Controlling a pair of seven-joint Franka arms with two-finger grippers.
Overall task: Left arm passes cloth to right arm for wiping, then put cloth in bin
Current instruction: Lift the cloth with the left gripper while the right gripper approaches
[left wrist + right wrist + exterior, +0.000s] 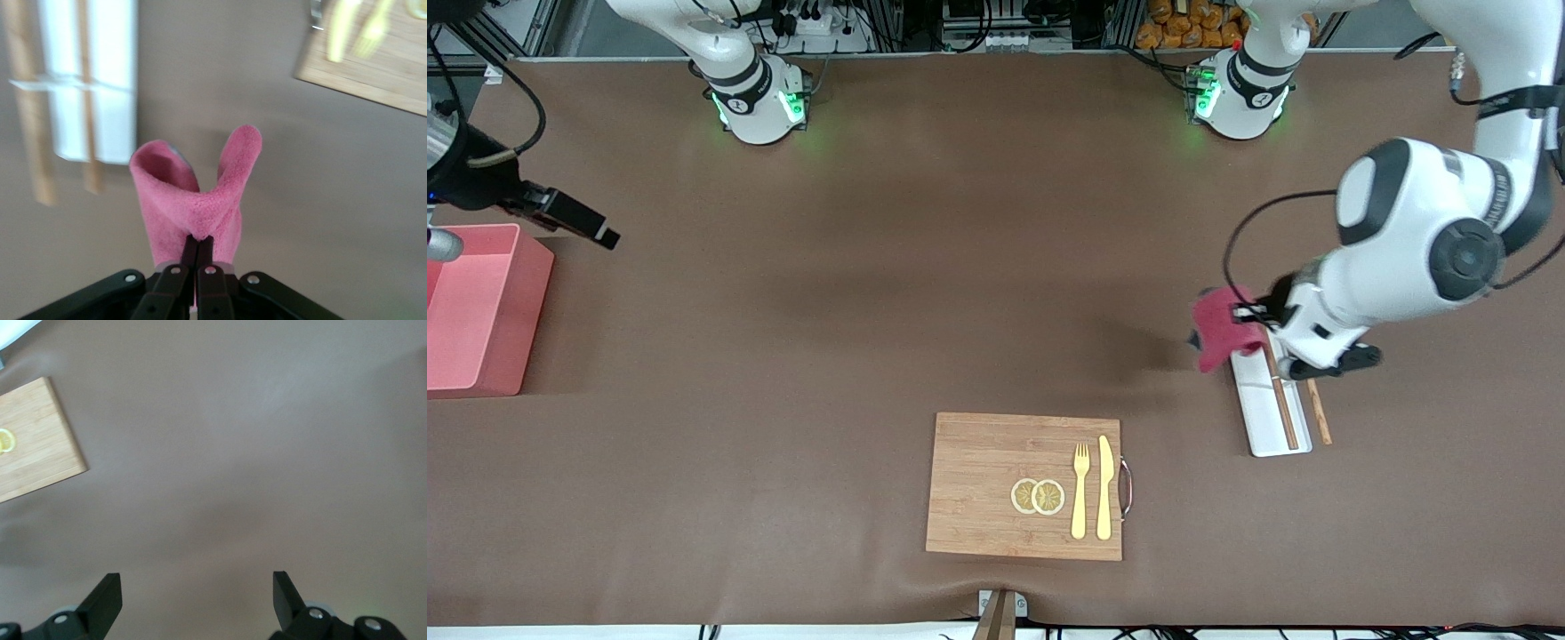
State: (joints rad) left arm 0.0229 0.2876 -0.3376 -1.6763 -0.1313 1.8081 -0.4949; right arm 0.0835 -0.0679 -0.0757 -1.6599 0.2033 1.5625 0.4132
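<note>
left claw (pixel 1247 313) — clamped on cloth (pixel 1221 326), over tray (pixel 1272 418) | right claw (pixel 197 600) — spread wide, waiting beside bin (pixel 480 307)

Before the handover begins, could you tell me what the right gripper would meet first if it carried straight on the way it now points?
Probably bare table: the open right gripper faces brown cloth covering, with the wooden board off to one side.

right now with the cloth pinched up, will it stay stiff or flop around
Likely floppy: the cloth folds and droops from the left pincer, shut on one spot. Probably light, held by that small pinch. Its fuzzy surface suggests it won't slip easily.
</note>
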